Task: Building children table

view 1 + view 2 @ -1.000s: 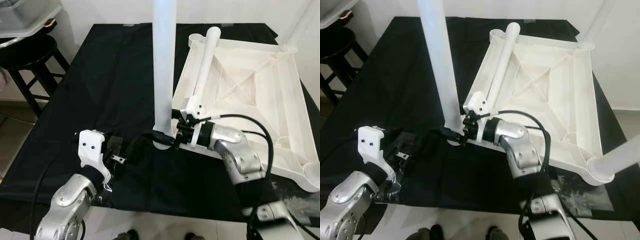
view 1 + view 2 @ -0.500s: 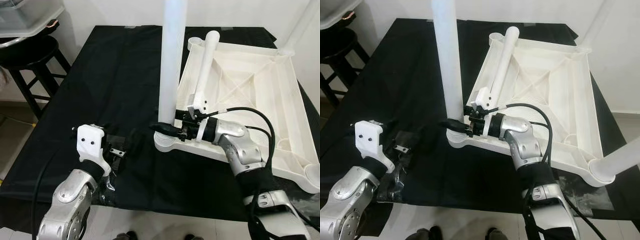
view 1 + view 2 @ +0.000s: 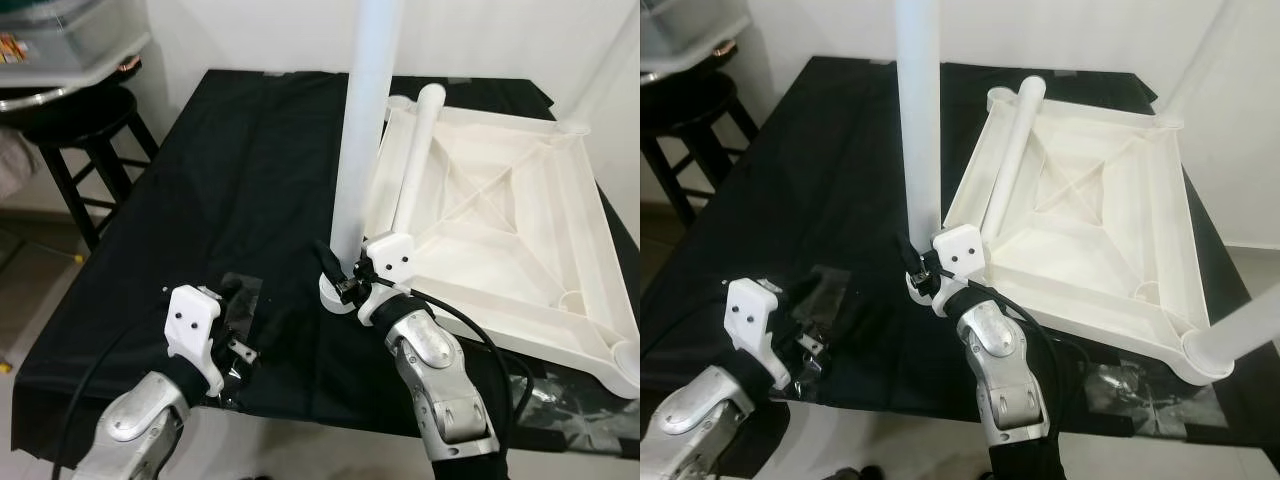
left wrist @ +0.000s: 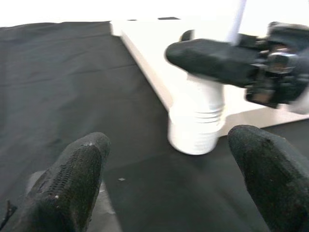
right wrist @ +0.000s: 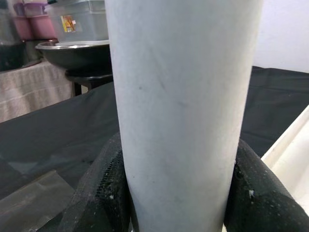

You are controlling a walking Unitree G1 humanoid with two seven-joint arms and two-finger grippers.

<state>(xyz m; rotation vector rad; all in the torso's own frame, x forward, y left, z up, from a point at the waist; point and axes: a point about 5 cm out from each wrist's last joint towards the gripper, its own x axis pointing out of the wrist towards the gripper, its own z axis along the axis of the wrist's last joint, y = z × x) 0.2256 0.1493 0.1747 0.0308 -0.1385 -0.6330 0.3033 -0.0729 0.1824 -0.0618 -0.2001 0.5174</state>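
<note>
The white tabletop (image 3: 520, 230) lies upside down on the black-clothed table. One white leg (image 3: 362, 130) stands upright in its near left corner socket (image 4: 195, 125). My right gripper (image 3: 333, 272) is shut on the base of this leg (image 5: 178, 111), one black finger (image 5: 101, 183) on each side. A loose leg (image 3: 412, 160) lies along the tabletop's left rim. Two other legs stand at the far right corner (image 3: 572, 100) and the near right corner (image 3: 1240, 335). My left gripper (image 3: 245, 335) hovers open just above the cloth, left of the socket and apart from it.
A black stool (image 3: 75, 120) stands off the table's left side, with a grey bin (image 3: 60, 40) above it. Clear plastic wrap (image 3: 235, 300) lies on the cloth by my left gripper, and more (image 3: 560, 400) near the front right edge.
The camera has shifted. My right forearm has swung from the right side round to the near side of the upright leg, still clamped on its base. The left gripper stays low and open.
</note>
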